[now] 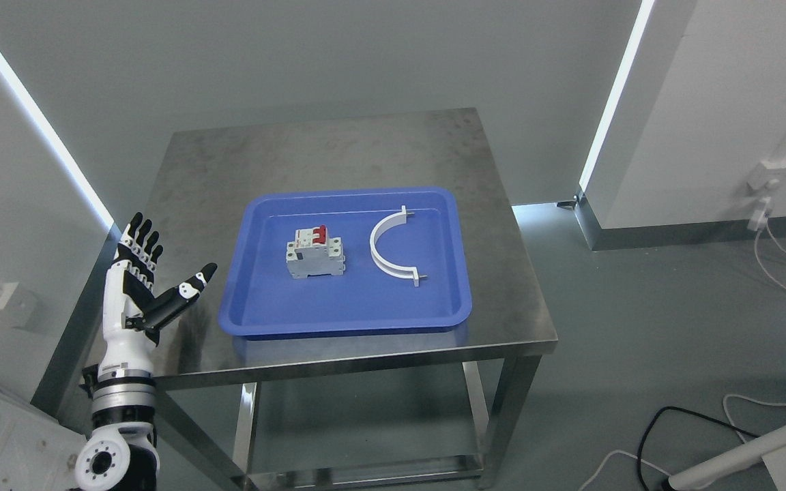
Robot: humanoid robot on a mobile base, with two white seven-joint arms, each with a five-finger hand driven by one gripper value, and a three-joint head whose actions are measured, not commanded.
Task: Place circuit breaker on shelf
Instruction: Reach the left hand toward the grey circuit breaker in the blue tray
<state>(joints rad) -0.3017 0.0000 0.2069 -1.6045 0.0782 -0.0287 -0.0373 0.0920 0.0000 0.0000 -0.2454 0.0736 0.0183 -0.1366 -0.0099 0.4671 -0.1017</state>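
A grey circuit breaker (315, 254) with red switches lies in the left half of a blue tray (256, 314) on a steel table (338, 146). My left hand (154, 273) is raised at the table's left edge, well left of the tray, fingers spread and thumb pointing toward the tray, holding nothing. Its white and black forearm rises from the lower left corner. My right arm does not show.
A white curved bracket (387, 251) lies in the tray right of the breaker. The table has a lower steel frame (366, 470) between its legs. Cables (666, 423) trail on the floor at the right, near a white wall corner (611, 204).
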